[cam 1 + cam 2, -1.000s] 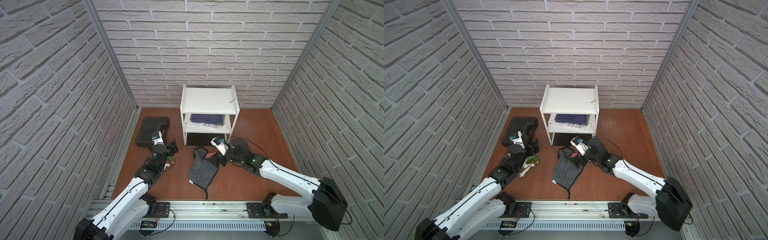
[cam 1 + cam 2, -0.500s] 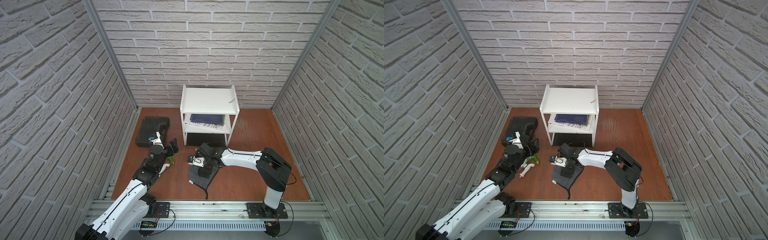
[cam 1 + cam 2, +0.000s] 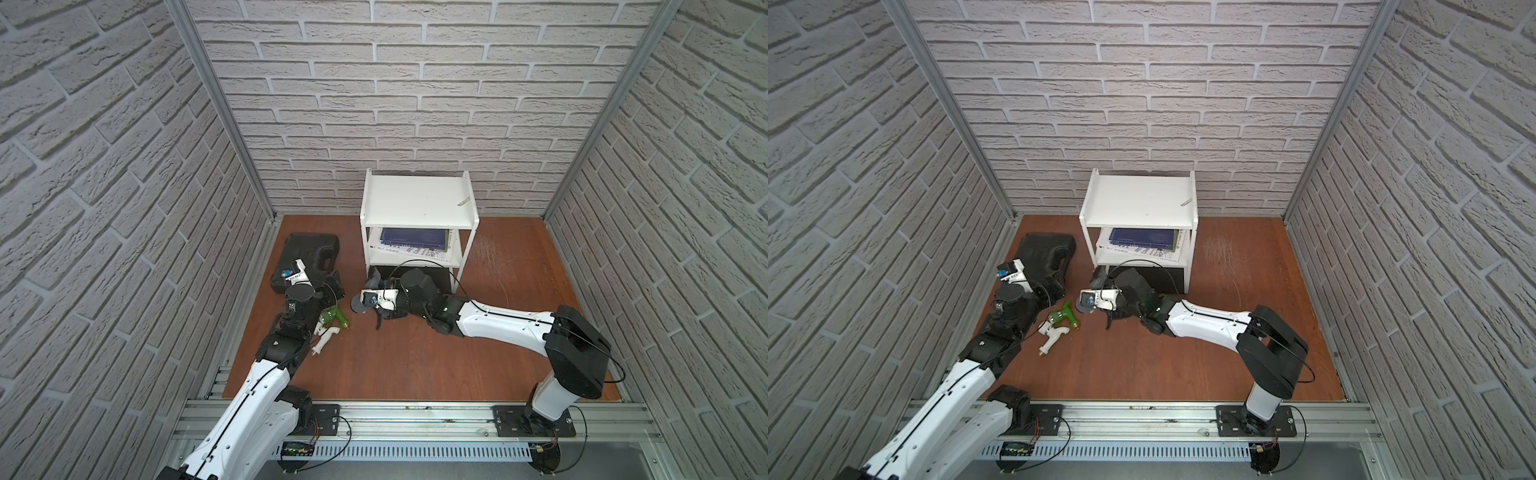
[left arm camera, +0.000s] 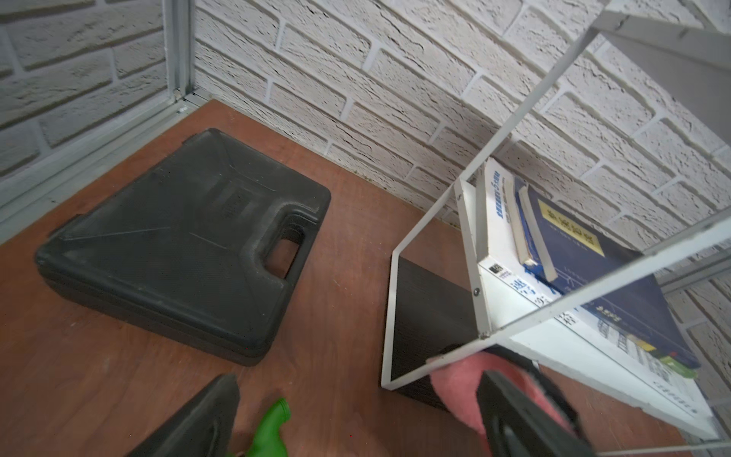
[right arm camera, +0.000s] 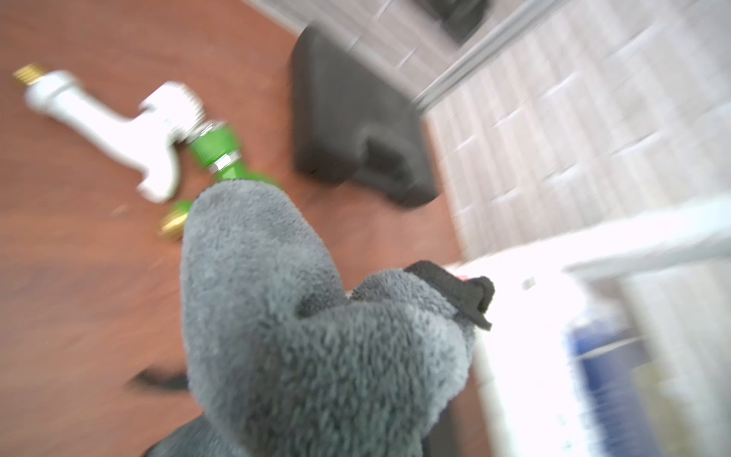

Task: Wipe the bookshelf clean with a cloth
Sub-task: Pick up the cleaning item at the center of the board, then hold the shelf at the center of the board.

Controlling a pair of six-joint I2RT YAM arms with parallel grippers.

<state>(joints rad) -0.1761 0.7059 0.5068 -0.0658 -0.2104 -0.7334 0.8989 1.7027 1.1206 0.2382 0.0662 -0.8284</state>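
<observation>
Right wrist: right gripper (image 3: 368, 291) clamped on cloth (image 5: 316, 316); left gripper (image 4: 356, 427) spread wide, empty

Brown wooden counter (image 3: 519, 270) is open right of the small white metal-frame bookshelf (image 3: 415, 203). Left is tight: flat black plastic case (image 3: 307, 253), green-and-white plastic hose fitting (image 3: 1064, 315). White right arm (image 3: 498, 324) lies across the shelf front.

bookshelf (image 3: 417, 203) white | cloth (image 5: 316, 336) grey, pink patch | case (image 4: 178, 237) black | walls (image 3: 415, 104) pale brick | floor (image 3: 415, 357) red-brown
</observation>
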